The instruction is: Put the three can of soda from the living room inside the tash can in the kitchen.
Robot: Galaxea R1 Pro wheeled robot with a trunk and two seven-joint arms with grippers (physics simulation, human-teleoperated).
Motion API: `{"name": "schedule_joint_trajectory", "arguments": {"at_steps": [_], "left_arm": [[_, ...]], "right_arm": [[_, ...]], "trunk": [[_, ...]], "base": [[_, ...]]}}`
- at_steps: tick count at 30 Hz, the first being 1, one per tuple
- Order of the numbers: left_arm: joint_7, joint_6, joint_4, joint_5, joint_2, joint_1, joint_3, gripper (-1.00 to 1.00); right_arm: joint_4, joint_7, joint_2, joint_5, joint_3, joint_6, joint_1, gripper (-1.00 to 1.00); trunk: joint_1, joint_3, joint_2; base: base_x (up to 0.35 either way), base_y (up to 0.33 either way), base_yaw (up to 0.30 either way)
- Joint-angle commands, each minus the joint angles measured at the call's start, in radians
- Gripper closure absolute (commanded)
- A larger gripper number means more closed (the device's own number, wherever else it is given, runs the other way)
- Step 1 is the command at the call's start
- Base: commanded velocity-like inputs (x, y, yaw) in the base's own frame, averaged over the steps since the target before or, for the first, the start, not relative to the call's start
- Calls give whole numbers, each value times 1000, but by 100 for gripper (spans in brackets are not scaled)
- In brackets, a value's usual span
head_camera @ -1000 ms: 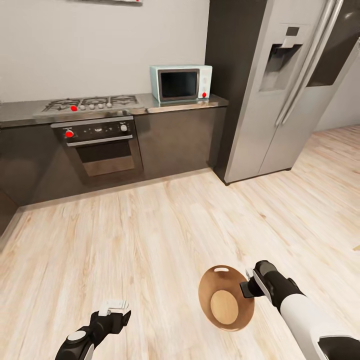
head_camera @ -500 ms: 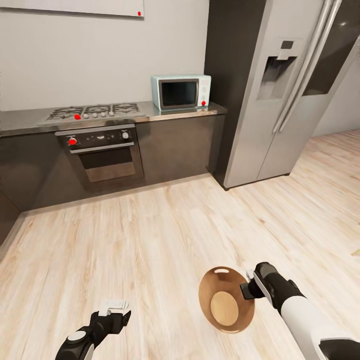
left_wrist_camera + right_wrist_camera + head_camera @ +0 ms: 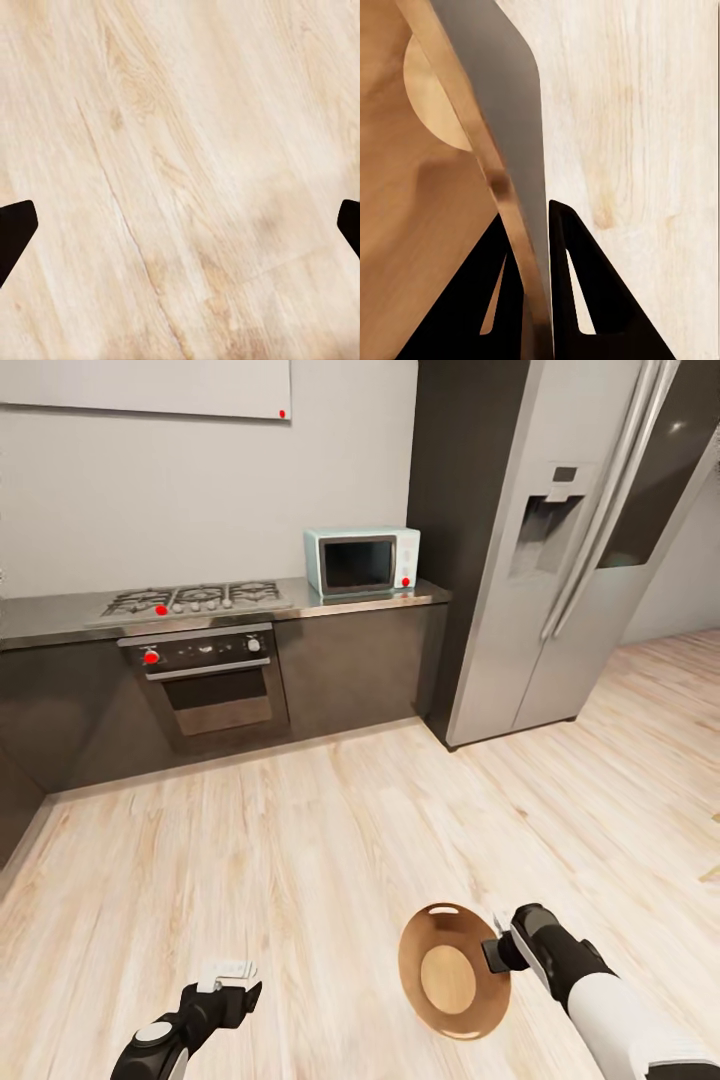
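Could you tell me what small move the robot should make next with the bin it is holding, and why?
Probably carry on out of the kitchen: the right pincer pinches the wall of the trash can, whose wooden inside looks empty, the left pincer is open with nothing in it, and no soda cans are in sight on the wooden floor.

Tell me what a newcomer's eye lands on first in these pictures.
The tash can, tan inside, hangs low at the head view's front right, its wall pinched in the right gripper. Behind it, across pale wood floor, stand the tall steel fridge and a pale blue microwave on the dark counter.
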Motion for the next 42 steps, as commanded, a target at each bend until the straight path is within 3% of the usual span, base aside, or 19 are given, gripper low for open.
{"name": "schedule_joint_trajectory", "arguments": {"at_steps": [1,3,6,8,12,16,17,21,27,29,30,42], "left_arm": [[1,0,1,-1,0,0,0,-100],[2,0,3,-2,0,-1,0,-100],[3,0,3,-2,-1,0,2,-100],[3,-2,0,1,-1,0,2,-100],[4,-12,-3,4,-1,0,0,-100],[5,-17,-2,4,-2,0,0,-100],[6,-18,-2,4,-2,0,0,-100],[6,-38,1,6,-2,0,0,-100],[5,-69,2,5,-2,0,0,-100],[5,-69,3,5,-2,0,0,-100],[6,-70,3,5,-2,0,0,-100],[6,-70,3,3,-2,0,1,-100]], "right_arm": [[0,6,1,-13,-2,-18,7,100],[2,5,3,-13,-1,-73,26,100],[7,6,5,-18,-4,-90,34,100],[11,6,2,-37,-19,-77,35,100],[14,10,-8,-82,-61,40,36,100],[16,81,-39,-91,-67,86,35,100],[16,136,-56,-89,-66,107,35,100],[14,257,-111,-74,-62,241,31,100],[8,264,-122,-66,-59,258,33,100],[7,249,-119,-67,-59,255,34,100],[7,197,-115,-68,-61,251,35,100],[4,182,-115,-69,-64,247,35,100]], "trunk": [[-4,5,7],[-12,14,21],[-19,22,35],[-19,22,35],[-19,22,35],[-19,23,35],[-19,23,35],[-19,23,35],[-19,23,35],[-19,23,35],[-19,23,35],[-19,23,35]], "base": [[0,0,0],[0,0,0],[0,0,0],[0,0,0],[0,0,0],[0,0,0],[0,0,0],[0,0,0],[0,0,0],[0,0,0],[0,0,0],[0,0,0]]}}
